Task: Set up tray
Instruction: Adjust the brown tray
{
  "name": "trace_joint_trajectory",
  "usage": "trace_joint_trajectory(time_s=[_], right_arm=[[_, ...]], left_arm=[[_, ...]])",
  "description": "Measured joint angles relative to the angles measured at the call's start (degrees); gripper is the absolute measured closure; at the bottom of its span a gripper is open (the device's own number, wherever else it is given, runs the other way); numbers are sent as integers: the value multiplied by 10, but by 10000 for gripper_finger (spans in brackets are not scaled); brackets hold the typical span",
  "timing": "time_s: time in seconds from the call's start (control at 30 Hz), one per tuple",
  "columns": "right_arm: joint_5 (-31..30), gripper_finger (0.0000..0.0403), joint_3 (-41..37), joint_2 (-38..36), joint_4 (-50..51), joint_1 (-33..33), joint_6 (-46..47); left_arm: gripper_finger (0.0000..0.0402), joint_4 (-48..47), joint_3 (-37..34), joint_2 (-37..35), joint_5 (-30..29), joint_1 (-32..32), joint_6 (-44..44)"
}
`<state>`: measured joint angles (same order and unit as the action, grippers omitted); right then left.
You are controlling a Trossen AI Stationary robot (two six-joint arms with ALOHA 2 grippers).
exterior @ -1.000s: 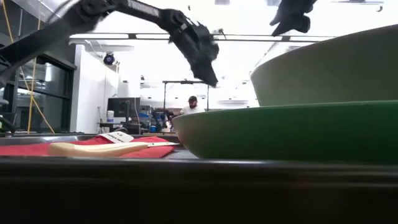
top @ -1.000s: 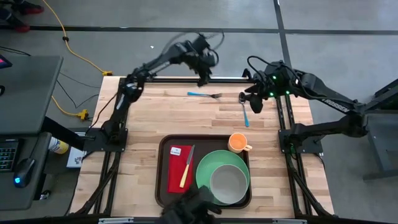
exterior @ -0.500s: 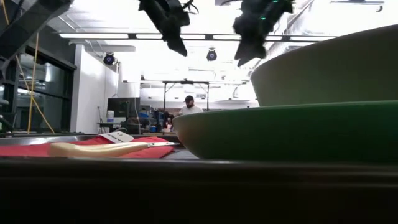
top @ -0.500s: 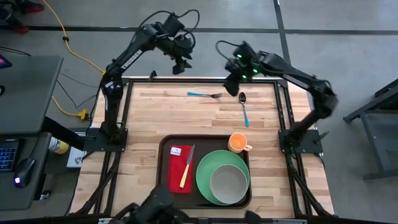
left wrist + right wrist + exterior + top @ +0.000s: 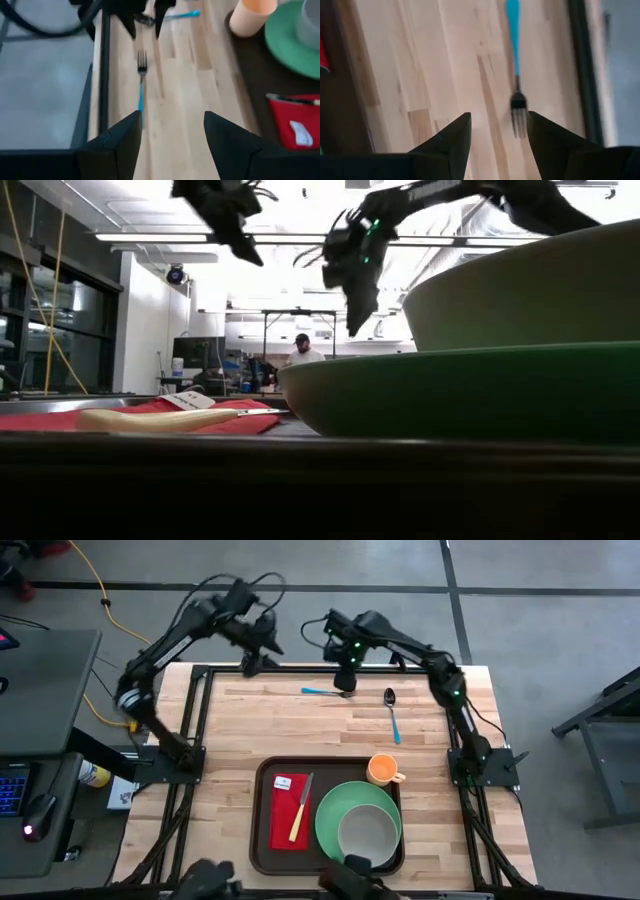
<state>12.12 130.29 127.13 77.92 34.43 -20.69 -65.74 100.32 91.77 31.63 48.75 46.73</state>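
Observation:
The dark brown tray [image 5: 264, 840] lies near the table's near edge. It holds a red napkin [image 5: 288, 812] with a knife [image 5: 300, 808] on it, a green plate [image 5: 335, 815] carrying a grey bowl [image 5: 368, 833], and an orange cup [image 5: 382, 770] at its far right corner. A blue-handled fork [image 5: 326, 692] and a spoon [image 5: 392, 712] lie flat on the wood near the far edge. My right gripper [image 5: 345, 682] hangs open above the fork's tines [image 5: 519, 112]. My left gripper [image 5: 249, 666] is open in the air over the far left edge.
A black frame rail [image 5: 300, 667] runs along the table's far edge, just behind the fork. Bare wood [image 5: 300, 730] lies between the fork and the tray. The left wrist view shows the fork [image 5: 141, 82] with my right gripper [image 5: 145, 20] beyond it.
My right gripper has swung from beside the spoon toward the table's left along the far edge, and has come down over the fork's tines. My left gripper has pulled back from above the fork toward the far left corner. Nothing on the table has moved.

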Motion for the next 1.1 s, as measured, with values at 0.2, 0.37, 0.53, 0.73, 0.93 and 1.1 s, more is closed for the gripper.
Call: trace_joint_trajectory(time_s=[0.2, 0.37, 0.53, 0.73, 0.93, 1.1], right_arm=[[-3, 233, -4, 51, -9, -16, -11], [-28, 233, -11, 83, -49, -31, -19], [-40, 233, -11, 102, -69, -38, -19], [-21, 233, -7, 103, -85, -27, 3], [-9, 233, -7, 103, -92, -4, 31], [24, 222, -7, 104, -114, 7, 80]], left_arm=[[158, 238, -305, -179, 77, 19, -104], [158, 357, -463, -287, 95, 19, -190], [158, 424, -549, -361, 100, 19, -246], [158, 422, -590, -404, 107, 18, -256], [158, 448, -613, -415, 111, -8, -256], [158, 489, -624, -410, 105, -39, -260]])
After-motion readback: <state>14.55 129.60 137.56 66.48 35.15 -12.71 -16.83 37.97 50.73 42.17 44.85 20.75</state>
